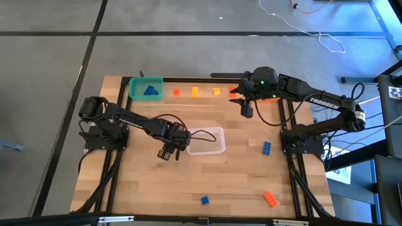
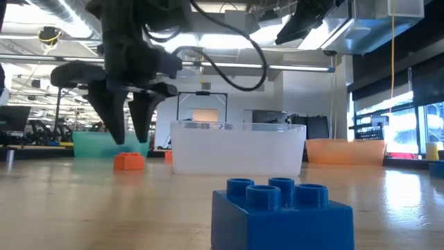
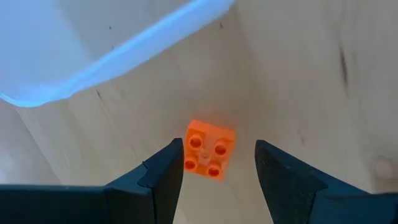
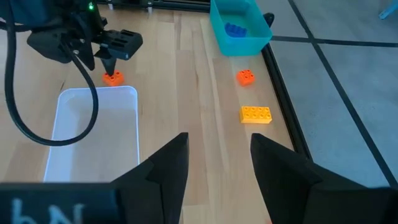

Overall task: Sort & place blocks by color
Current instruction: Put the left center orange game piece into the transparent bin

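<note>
A small orange block [image 3: 209, 149] lies studs-up on the wood beside the clear bin [image 1: 206, 140]. My left gripper [image 3: 217, 144] hangs open just above the block, one finger on each side, touching nothing; the low view shows its tips [image 2: 130, 135] short of the block [image 2: 129, 161]. My right gripper [image 1: 247, 110] waits open above the table's far right part. Other blocks lie loose: an orange one [image 4: 245, 76] and a yellow one [image 4: 255, 114] by the far edge, a blue one [image 1: 267, 148], another blue one [image 2: 281, 212] and an orange one [image 1: 271, 199] near the front.
The teal bin [image 1: 146, 88] at the far left holds blue bricks [image 4: 236, 29]. An orange bin [image 2: 345, 149] stands at the far right, mostly under the right arm in the high view. Black frame rails run along the table's sides. Bare wood lies in the middle.
</note>
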`<state>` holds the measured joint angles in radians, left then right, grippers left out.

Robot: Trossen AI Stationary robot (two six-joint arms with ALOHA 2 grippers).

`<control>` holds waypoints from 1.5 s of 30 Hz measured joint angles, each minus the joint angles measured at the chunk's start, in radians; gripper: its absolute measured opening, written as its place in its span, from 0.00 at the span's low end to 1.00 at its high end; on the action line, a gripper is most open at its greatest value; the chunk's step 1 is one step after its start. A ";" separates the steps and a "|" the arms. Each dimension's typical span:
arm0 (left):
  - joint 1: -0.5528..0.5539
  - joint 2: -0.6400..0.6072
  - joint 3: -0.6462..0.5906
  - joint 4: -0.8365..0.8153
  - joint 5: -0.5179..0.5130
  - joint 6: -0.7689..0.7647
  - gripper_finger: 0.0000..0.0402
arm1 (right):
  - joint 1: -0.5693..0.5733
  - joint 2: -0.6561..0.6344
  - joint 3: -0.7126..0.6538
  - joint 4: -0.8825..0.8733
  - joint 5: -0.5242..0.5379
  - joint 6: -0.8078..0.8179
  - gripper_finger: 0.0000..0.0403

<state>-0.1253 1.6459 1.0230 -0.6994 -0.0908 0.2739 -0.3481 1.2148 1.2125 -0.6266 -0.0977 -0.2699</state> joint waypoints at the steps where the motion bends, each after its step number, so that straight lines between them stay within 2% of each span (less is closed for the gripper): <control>1: 0.000 0.000 -0.007 0.000 -0.001 0.008 0.47 | 0.000 0.000 0.000 0.000 0.000 0.000 0.43; 11: 0.001 -0.003 -0.094 0.076 -0.009 0.026 0.47 | 0.000 0.000 0.000 0.000 0.000 0.000 0.43; 18: 0.001 -0.003 -0.098 0.106 -0.008 0.016 0.47 | 0.000 0.000 0.000 0.000 0.000 0.000 0.43; 38: 0.001 -0.007 -0.093 -0.041 0.001 -0.229 0.47 | 0.000 0.000 0.000 0.000 0.000 0.004 0.43; 45: 0.000 -0.043 -0.059 -0.042 -0.023 -0.242 0.47 | 0.000 0.000 0.000 0.000 0.000 0.003 0.43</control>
<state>-0.1251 1.6028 0.9642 -0.7410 -0.1142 0.0321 -0.3482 1.2148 1.2125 -0.6262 -0.0978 -0.2672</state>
